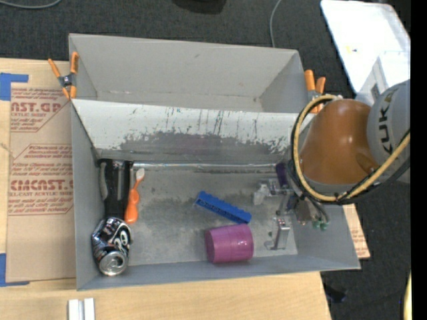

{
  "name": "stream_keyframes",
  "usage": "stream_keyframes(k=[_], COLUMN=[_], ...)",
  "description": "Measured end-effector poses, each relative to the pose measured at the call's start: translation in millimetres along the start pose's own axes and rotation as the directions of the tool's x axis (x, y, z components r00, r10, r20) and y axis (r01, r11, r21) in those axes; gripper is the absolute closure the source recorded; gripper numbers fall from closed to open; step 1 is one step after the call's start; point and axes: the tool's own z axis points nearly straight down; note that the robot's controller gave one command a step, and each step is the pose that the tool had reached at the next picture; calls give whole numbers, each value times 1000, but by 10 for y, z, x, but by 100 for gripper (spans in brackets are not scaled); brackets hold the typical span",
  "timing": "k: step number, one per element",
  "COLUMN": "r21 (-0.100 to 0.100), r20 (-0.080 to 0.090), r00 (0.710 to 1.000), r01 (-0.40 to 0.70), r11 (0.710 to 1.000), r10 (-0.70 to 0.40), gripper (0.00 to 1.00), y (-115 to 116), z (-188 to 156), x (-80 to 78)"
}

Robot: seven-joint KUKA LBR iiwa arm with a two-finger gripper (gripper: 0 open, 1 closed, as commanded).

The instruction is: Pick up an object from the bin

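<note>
My gripper (272,213) hangs low at the right end of the bin, close to the right wall. It is open and nothing is between its fingers. A purple cup (229,244) lies on its side just left of the gripper, near the front wall. A flat blue bar (223,207) lies slantwise behind the cup, left of the gripper. Neither thing touches the gripper.
At the left wall a black object lies lengthwise, with an orange brush beside it. A crushed dark drink can (111,244) sits in the front left corner. The arm with its orange cover and cables stands over the bin's right rim.
</note>
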Motion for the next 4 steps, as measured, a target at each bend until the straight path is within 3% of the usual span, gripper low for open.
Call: stream_keyframes(k=[1, 2, 3, 4], r21=[1, 4, 4, 2], r20=[7, 8, 8, 3], r00=[1000, 984, 956, 803], r01=[1, 176, 294, 596], r11=[1000, 984, 956, 803], r10=[-1, -176, -294, -596], gripper=[0, 0, 0, 100], y=[1, 351, 930, 1379], z=[-29, 204, 394, 857], x=[-18, -19, -157, -30])
